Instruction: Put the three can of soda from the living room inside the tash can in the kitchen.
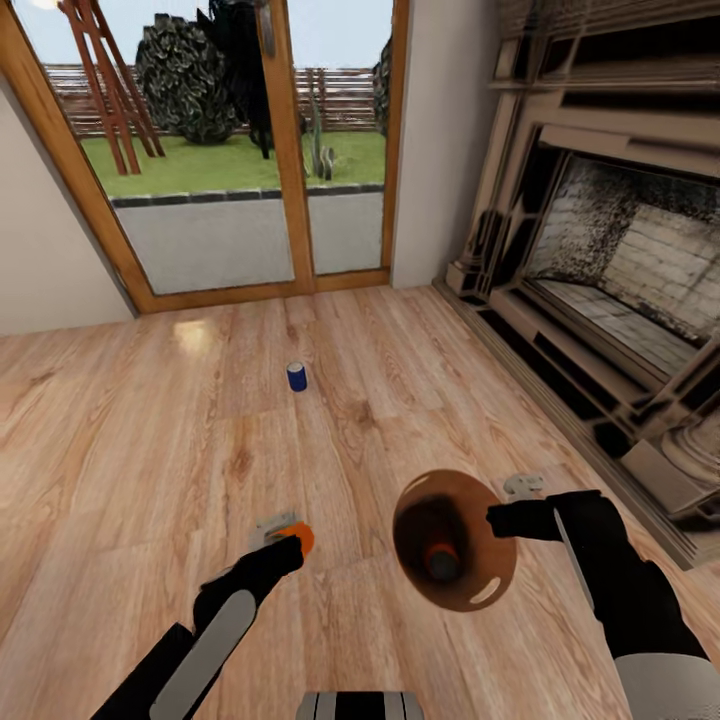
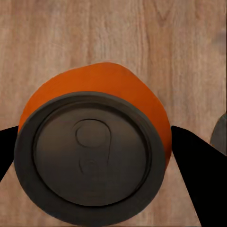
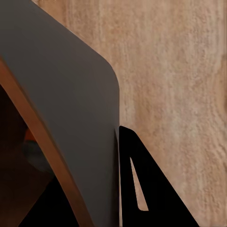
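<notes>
Head view: living room, pale wood floor [image 1: 150, 420], glass doors [image 1: 225, 150] at the back onto a lawn and fence, brick fireplace [image 1: 620, 270] along the right. Dark blue can [image 1: 296, 376] upright on the floor, well ahead of both arms, alone. Left gripper [image 1: 288, 535] low over the boards, fingers closed on an orange can [image 1: 302, 537], only a sliver of orange visible past the dark fingers. Right gripper [image 1: 505, 520] clamped on the rim of the trash can [image 1: 480, 590], held off the floor and tipped so the tan-brown inside faces the camera. Inside it, near the bottom, a second orange can [image 1: 441, 560] lying in shadow. Held orange can just beside the bucket, to its left, not touching.

Left wrist view: orange can [image 2: 94, 90] seen end-on, dark round top [image 2: 90, 163] with pull tab facing the camera, black fingers [image 2: 198, 175] pressed against both sides. Wood floor behind.

Right wrist view: grey outer wall of the trash can [image 3: 61, 94] close up, brown rim edge [image 3: 47, 146] running diagonally, dark inside below it. One black finger [image 3: 151, 189] lying against the outside of the wall; the other hidden, presumably inside. Floor beyond.
</notes>
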You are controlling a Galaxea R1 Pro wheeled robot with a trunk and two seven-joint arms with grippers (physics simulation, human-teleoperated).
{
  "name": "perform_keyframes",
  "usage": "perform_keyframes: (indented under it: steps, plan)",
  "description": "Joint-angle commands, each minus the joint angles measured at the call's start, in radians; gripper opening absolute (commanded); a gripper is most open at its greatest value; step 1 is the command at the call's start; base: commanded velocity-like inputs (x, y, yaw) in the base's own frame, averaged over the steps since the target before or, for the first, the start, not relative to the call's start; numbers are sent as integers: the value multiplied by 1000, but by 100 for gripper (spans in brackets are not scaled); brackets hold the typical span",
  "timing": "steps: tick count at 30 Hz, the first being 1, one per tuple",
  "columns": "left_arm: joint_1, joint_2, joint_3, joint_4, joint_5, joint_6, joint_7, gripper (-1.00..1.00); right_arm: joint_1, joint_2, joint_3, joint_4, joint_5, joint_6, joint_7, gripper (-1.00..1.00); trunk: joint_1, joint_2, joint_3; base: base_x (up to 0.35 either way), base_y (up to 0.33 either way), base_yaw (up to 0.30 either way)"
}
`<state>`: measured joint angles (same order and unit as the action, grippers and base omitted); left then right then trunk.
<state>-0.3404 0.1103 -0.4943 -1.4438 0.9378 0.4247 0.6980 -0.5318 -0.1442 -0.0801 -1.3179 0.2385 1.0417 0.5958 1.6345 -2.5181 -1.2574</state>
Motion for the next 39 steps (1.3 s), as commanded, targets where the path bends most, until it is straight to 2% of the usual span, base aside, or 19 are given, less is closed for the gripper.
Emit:
perform_keyframes:
  steps: [1, 3, 4, 6, 7, 11, 13, 15, 18, 19, 22, 23, 24, 26, 28, 31, 35, 39]
  plan:
    - [12, 0, -1, -34, -1, 9, 8, -100, -1, 0, 0, 4, -24, 6, 6, -100, 0, 0, 4, 0, 0, 0]
    - [37, -13, -10, -111, 0, 23, 23, -100, -6, 1, 0, 34, -23, 6, 2, -100, -1, 1, 12, 0, 0, 0]
    - [39, -19, -14, -122, 0, 25, 24, -100, -9, 1, -1, 47, -22, 6, 0, -100, -2, 1, 16, 0, 0, 0]
    - [25, -56, -26, -147, 0, 33, 27, -100, -40, 2, -1, 118, -21, 6, -11, -100, -3, 1, 23, 0, 0, 0]
    - [12, -63, -28, -151, 0, 39, 28, -100, -51, 2, -2, 138, -21, 6, -15, -100, -3, 2, 27, 0, 0, 0]
    - [-179, -111, -7, -162, 13, 182, 33, -100, -146, -2, -4, 327, -23, 6, -39, -100, -5, 3, 43, 0, 0, 0]
    - [-214, -135, -1, -163, 31, 215, 33, -100, -169, -5, -6, 371, -24, 6, -43, -100, -6, 3, 50, 0, 0, 0]
    - [-243, -154, 2, -163, 64, 237, 30, -100, -184, -6, -7, 401, -25, 6, -57, -100, -7, 4, 58, 0, 0, 0]
    - [-260, -168, 3, -164, 85, 259, 19, -100, -190, -3, -7, 419, -26, 6, -91, -100, -8, 4, 70, 0, 0, 0]
    - [-265, -181, 3, -163, 111, 270, 1, -100, -191, -2, -8, 427, -27, 6, -112, -100, -8, 5, 74, 0, 0, 0]
    - [-273, -203, -2, -145, 224, 306, -54, -100, -193, 1, -8, 437, -31, 6, -142, -100, -10, 5, 85, 0, 0, 0]
    - [-272, -206, -12, -124, 247, 312, -69, -100, -192, 1, -7, 437, -32, 6, -147, -100, -10, 5, 89, 0, 0, 0]
    - [-269, -207, -22, -112, 255, 314, -76, -100, -192, 1, -6, 435, -32, 6, -148, -100, -11, 6, 93, 0, 0, 0]
    - [-265, -210, -79, -73, 272, 317, -97, -100, -189, 1, -4, 429, -33, 6, -150, -100, -12, 6, 101, 0, 0, 0]
    - [-263, -223, -156, -8, 286, 318, -119, -100, -184, 5, 1, 416, -34, 6, -152, -100, -12, 7, 108, 0, 0, 0]
    - [-261, -238, -208, 39, 288, 319, -130, -100, -179, 21, 3, 406, -30, 6, -152, -100, -14, 7, 120, 0, 0, 0]
    - [-260, -243, -242, 69, 289, 319, -134, -100, -178, 30, 4, 402, -27, 6, -151, -100, -16, 8, 135, 0, 0, 0]
    - [-261, -244, -252, 121, 283, 315, -131, -100, -170, 62, 6, 401, -25, 6, -149, -100, -17, 9, 151, 0, 0, 0]
